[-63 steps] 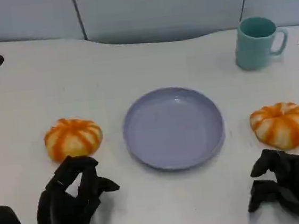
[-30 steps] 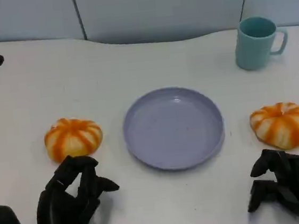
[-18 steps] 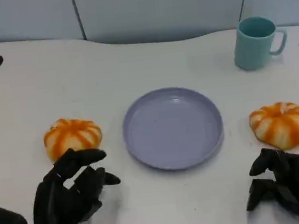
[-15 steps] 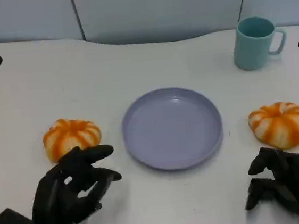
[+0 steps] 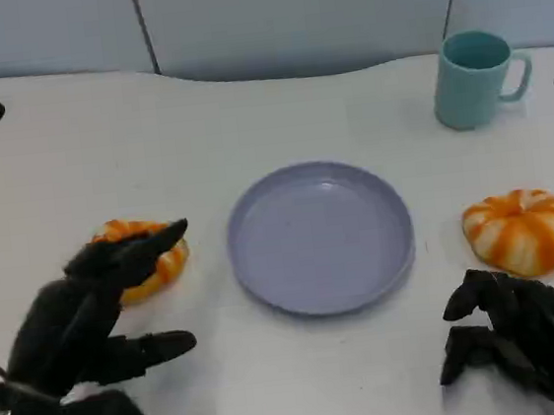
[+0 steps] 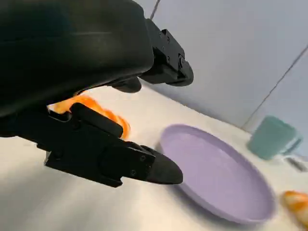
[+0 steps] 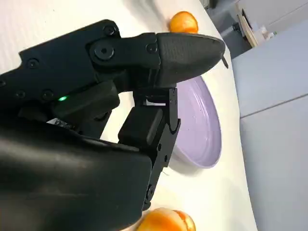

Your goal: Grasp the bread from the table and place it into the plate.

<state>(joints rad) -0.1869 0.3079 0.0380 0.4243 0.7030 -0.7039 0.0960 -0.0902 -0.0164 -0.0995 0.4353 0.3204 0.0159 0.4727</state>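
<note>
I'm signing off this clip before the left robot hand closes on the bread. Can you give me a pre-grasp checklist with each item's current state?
1. Left robot hand open, fingers apart over the left bread: ok.
2. Fingers actually touching that bread: cannot tell; the upper finger overlaps it in the head view, and the left wrist view does not settle contact.
3. Plate holds nothing and can take the bread: ok.
4. Path from left bread to plate free of other things: ok.
5. Right robot hand out of the way, curled near the right bread, holding nothing: ok.
6. Mug upright, well away from the plate: ok.
</note>
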